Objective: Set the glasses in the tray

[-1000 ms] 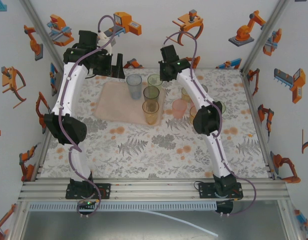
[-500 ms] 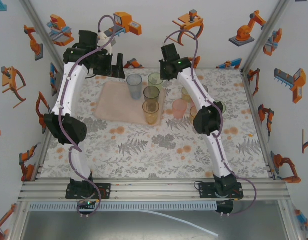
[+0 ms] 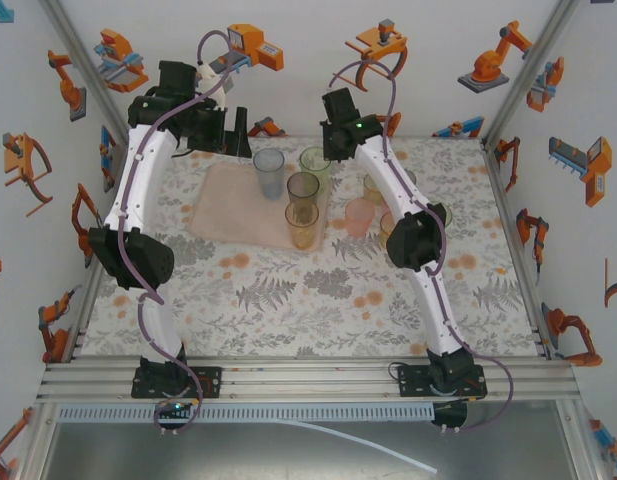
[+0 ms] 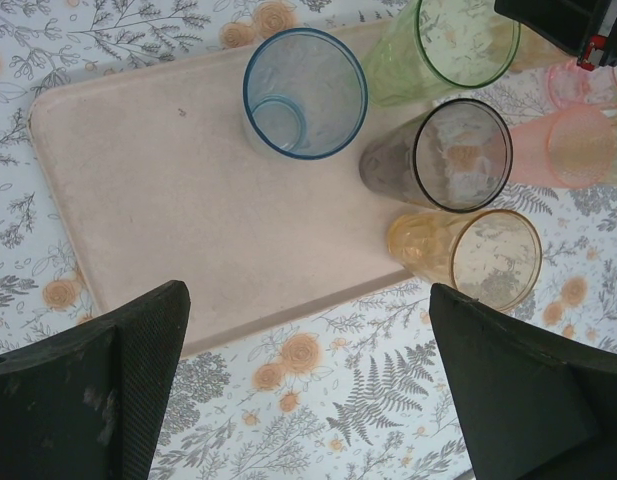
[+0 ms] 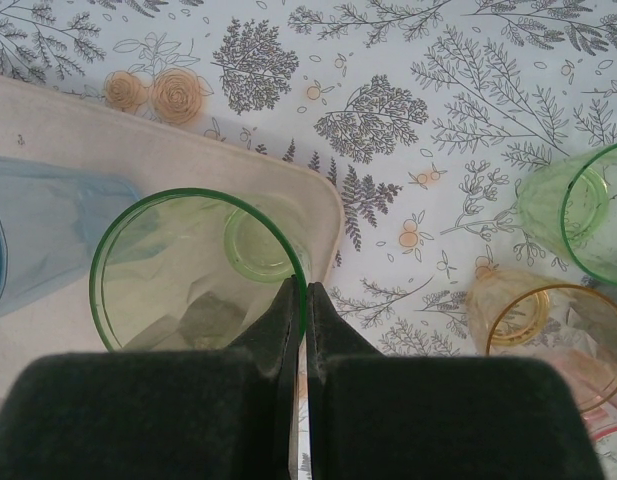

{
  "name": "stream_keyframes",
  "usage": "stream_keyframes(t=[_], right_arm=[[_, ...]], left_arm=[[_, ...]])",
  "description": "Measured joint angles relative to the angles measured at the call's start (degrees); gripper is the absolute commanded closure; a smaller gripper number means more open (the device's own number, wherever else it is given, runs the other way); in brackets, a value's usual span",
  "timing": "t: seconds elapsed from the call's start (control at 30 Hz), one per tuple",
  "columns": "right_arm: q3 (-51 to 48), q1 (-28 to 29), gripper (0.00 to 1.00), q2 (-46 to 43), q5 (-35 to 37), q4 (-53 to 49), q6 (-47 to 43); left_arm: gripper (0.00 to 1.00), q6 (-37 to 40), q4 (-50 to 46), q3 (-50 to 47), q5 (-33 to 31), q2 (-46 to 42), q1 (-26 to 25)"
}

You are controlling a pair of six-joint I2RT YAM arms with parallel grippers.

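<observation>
While the right gripper point(image 5: 300, 288) pinches the green glass point(image 5: 168, 270), the tray point(image 5: 88, 130) lies below.

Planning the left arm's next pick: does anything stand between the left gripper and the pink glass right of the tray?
Yes. The blue glass and smoky grey glass, standing on the tray, lie between the open left gripper and the pink glass.

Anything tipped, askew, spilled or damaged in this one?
Nothing stands out. The blue tumbler, green tumbler, grey tumbler and orange tumbler stand upright at one end of the tray. The right gripper pinches the green tumbler's rim.
</observation>
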Motion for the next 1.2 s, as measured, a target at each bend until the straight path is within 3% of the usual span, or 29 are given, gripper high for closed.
stream_keyframes(t=[0.6, 1.2], right_arm=[[0.0, 0.0, 0.58, 0.0, 0.0, 0.1, 0.0], [-0.8, -2.2, 0.53, -3.3, -0.7, 0.1, 1.3]], left_arm=[[0.03, -2.5, 0.1, 0.3, 0.7, 0.8, 0.0], [0.03, -16.0, 5.8, -5.2, 6.2, 6.9, -1.1]])
